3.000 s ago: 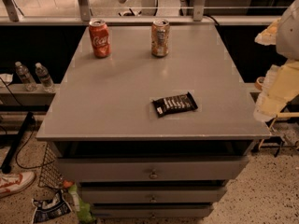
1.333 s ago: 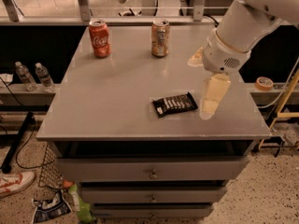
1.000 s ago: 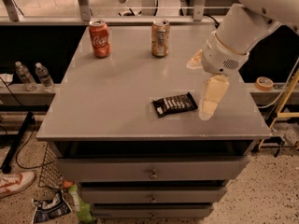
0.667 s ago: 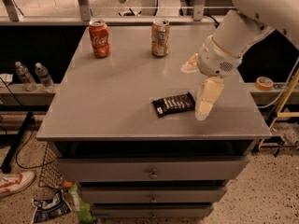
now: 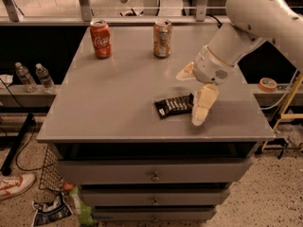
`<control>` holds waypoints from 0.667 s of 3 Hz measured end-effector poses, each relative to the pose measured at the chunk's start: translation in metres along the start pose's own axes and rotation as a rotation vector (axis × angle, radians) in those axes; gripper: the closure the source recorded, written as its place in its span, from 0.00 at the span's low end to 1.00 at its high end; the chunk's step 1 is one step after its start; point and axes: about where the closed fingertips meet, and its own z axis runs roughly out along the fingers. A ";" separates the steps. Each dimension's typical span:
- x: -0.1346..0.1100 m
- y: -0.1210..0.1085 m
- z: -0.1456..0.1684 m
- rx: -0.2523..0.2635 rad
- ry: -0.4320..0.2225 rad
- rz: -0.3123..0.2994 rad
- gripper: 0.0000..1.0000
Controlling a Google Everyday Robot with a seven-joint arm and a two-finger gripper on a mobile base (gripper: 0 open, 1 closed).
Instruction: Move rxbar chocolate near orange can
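The rxbar chocolate [image 5: 173,106] lies flat on the grey table [image 5: 113,103], right of the middle, dark wrapper with its white end patch to the left. The orange can [image 5: 162,38] stands upright at the back centre, far from the bar. My gripper [image 5: 188,99] hangs over the bar's right end on the white arm that comes in from the upper right. It is open. One pale finger [image 5: 184,72] points left behind the bar and the other finger [image 5: 202,107] reaches down at the bar's right end. It holds nothing.
A red cola can [image 5: 100,38] stands at the back left of the table. Drawers sit below the table top. Two water bottles [image 5: 35,77] stand on a low shelf at the left. A tape roll [image 5: 267,84] lies at the right.
My arm came in from the right edge and the gripper has moved left and down to the bar's right end. The bar and both cans have not moved.
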 end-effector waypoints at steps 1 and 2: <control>-0.003 -0.002 0.009 0.006 -0.028 -0.018 0.18; -0.007 -0.001 0.012 0.009 -0.062 -0.037 0.41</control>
